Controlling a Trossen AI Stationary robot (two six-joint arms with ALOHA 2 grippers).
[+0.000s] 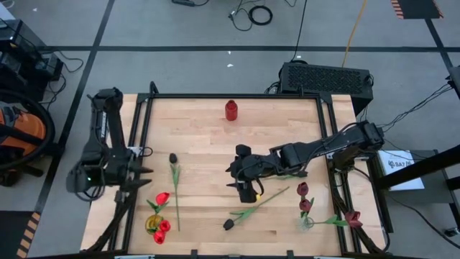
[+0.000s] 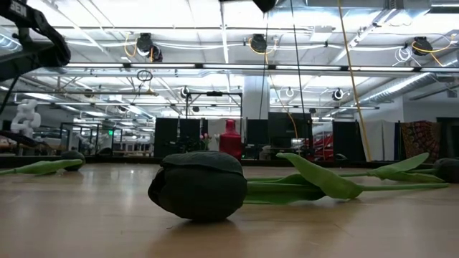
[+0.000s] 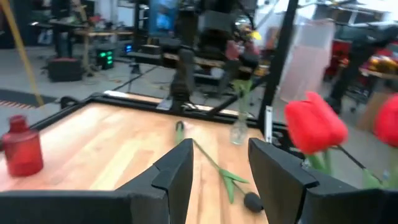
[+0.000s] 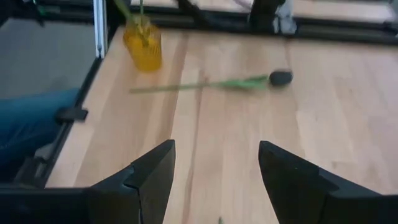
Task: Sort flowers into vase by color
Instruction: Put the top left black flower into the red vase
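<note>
Worktop (image 1: 215, 137) wooden, black frame. Right claw (image 1: 241, 173) over worktop middle, fingers spread, empty. Left claw (image 1: 144, 171) at left edge, fingers apart, empty. Red bottle (image 1: 231, 109) near far edge. Yellow vase (image 1: 154, 224) with red flowers (image 1: 161, 229) at near left corner. Clear vase (image 1: 307, 221) with maroon flowers (image 1: 304, 198) near right. Black flower (image 1: 228, 224) lying by near edge; another black tulip (image 1: 173, 158) left of middle.

Both arms are showing up black and boxy, jointed in chunky segments. The left arm (image 1: 108, 155) is glowing with a small green light near its wrist. The right arm (image 1: 302, 155) is trailing dark cables; its fingers (image 4: 149, 177) are looking flat, matte and angular.
</note>
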